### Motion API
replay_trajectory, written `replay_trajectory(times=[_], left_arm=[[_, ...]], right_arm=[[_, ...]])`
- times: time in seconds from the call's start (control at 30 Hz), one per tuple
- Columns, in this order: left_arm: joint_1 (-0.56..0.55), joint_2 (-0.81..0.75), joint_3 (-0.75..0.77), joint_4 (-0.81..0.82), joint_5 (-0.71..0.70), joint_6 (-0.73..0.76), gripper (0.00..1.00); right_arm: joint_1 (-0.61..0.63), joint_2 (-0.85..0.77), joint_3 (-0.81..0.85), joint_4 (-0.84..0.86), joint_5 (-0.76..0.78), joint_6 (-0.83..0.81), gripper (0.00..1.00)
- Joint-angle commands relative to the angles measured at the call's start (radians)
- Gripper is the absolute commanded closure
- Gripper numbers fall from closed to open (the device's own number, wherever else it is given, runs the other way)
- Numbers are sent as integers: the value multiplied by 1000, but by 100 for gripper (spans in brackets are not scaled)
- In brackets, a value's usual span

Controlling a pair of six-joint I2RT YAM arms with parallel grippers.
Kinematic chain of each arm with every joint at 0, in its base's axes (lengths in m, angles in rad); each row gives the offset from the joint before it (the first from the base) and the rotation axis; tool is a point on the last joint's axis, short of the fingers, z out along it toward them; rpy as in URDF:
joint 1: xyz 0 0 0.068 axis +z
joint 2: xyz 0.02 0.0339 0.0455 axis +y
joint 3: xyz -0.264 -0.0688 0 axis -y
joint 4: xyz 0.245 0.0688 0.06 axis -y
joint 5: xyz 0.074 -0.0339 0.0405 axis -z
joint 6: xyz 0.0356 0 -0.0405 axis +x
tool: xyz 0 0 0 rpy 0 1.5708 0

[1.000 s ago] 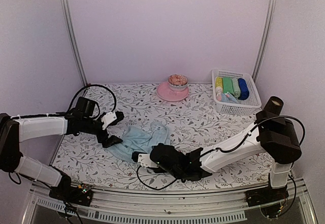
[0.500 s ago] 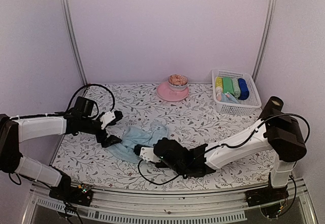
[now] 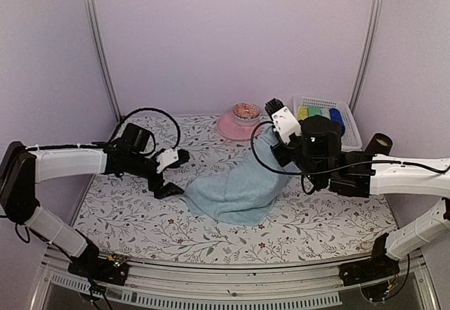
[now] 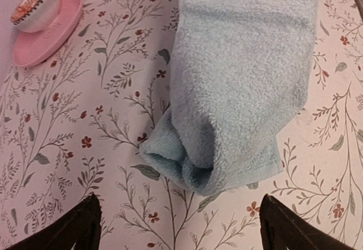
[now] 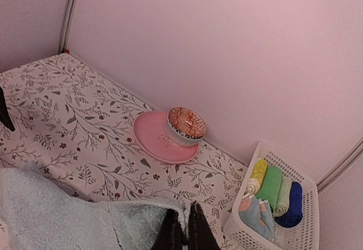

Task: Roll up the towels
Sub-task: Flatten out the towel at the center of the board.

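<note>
Up from the table's (image 3: 309, 220) front edge swings the right gripper (image 5: 182, 226), clamped on a corner of the pale blue towel (image 3: 235, 187), which drapes down to mid-table. Left gripper (image 3: 174, 173) gapes open beside its left end. Rolled towels (image 5: 273, 190) fill the basket (image 3: 349, 142), back right corner.

A towel (image 3: 235, 187) rests in the middle of the table (image 3: 140, 211). Behind it a bowl (image 3: 246, 110) sits on a plate (image 3: 228, 128), with a basket (image 3: 349, 141) to their right.

A patterned bowl (image 5: 187, 124) sits on a pink plate (image 5: 152, 138) at the back of the flowered table (image 3: 133, 218); a white basket (image 5: 248, 237) stands to its right.
</note>
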Motion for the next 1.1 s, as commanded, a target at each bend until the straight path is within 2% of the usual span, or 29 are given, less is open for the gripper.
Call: replay_trajectory(times=[0.0, 0.2, 0.3, 0.4, 0.5, 0.73, 0.87, 1.07], left_arm=[[-96, 111, 60, -13, -19, -19, 3], [-123, 257, 191, -96, 11, 13, 3], [-123, 274, 174, -96, 15, 82, 3], [-129, 277, 151, -89, 34, 133, 3], [-141, 293, 158, -89, 33, 148, 3], [-141, 372, 213, -82, -83, 29, 3], [-144, 409, 238, -84, -68, -19, 3], [-160, 424, 271, 5, -84, -46, 3]], right_arm=[[-16, 43, -47, -115, 75, 93, 98], [-65, 7, -56, -203, 180, 157, 98], [-116, -57, -76, -247, 195, 222, 98], [-166, -123, -106, -248, 145, 259, 98], [-187, -140, -110, -262, 190, 267, 98], [-235, -204, -134, -274, 237, 306, 98], [-244, -239, -149, -251, 213, 306, 98], [-244, -219, -152, -245, 197, 304, 98]])
